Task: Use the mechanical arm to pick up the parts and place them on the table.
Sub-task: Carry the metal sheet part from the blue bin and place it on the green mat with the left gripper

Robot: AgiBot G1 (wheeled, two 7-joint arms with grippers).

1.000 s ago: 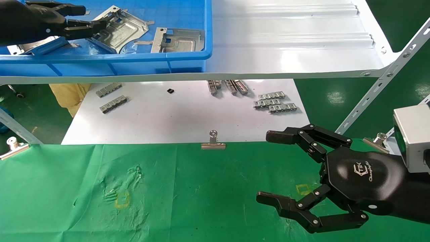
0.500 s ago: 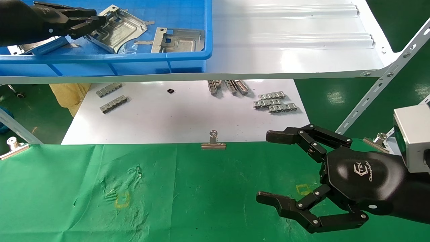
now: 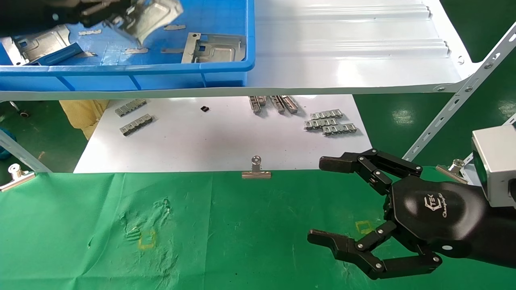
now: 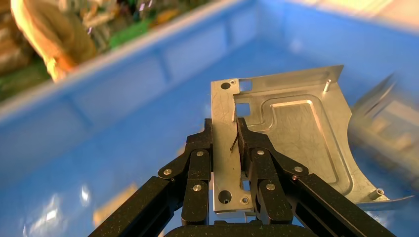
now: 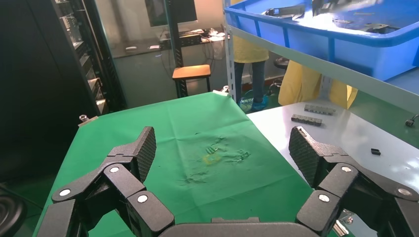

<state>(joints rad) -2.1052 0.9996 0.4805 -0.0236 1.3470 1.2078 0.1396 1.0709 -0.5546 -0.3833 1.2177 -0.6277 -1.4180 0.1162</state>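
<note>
My left gripper (image 3: 105,13) is at the far left over the blue bin (image 3: 161,68) on the white shelf. It is shut on a silver sheet-metal part (image 3: 151,16) and holds it lifted above the bin floor; in the left wrist view the fingers (image 4: 197,148) pinch the part's edge (image 4: 291,128). Two more parts lie in the bin, one at the right (image 3: 213,47) and one at the left (image 3: 34,42). My right gripper (image 3: 322,201) is open and empty above the green table (image 3: 242,225) at the right.
Silver chain-like link strips (image 3: 330,123) lie on the white board (image 3: 201,141) under the shelf. A binder clip (image 3: 256,171) holds the cloth's far edge. A yellow square mark (image 3: 147,239) sits on wrinkled cloth at the left. A slotted shelf strut (image 3: 455,104) slants at the right.
My left gripper closed on the part and raised it off the bin floor, toward the far side. The part at the bin's left is now uncovered. The right arm has not moved.
</note>
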